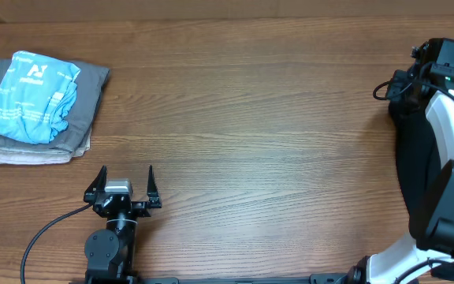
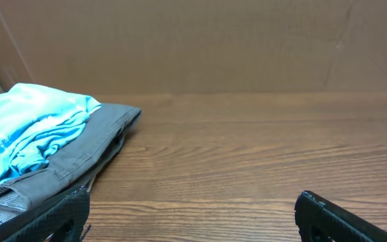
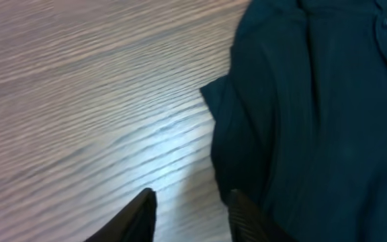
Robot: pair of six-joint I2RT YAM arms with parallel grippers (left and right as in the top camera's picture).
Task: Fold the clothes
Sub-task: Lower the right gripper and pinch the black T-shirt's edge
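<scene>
Dark shirt (image 3: 314,101) lies crumpled at far right of the desk (image 1: 251,118), soft matte knit with a loose wavy hem, mostly hidden under the right arm in the overhead view. Right gripper (image 3: 192,198) raised near that hem, jaws partly open, above the edge; no hold evident, likely placed to pinch it. Left gripper (image 1: 126,172) lower left, spread wide, empty. Upper left: blue shirt (image 1: 34,95) folded on a grey garment (image 1: 91,91), probably finished. Wood-grain top, smooth, slightly glossy.

A wooden table (image 1: 274,118) with fine horizontal grain fills the overhead frame edge to edge. In the left wrist view a plain brown board wall (image 2: 193,47) stands behind it, across the upper half. Soft light leaves a pale sheen on the wood, lower centre of the right wrist view.
</scene>
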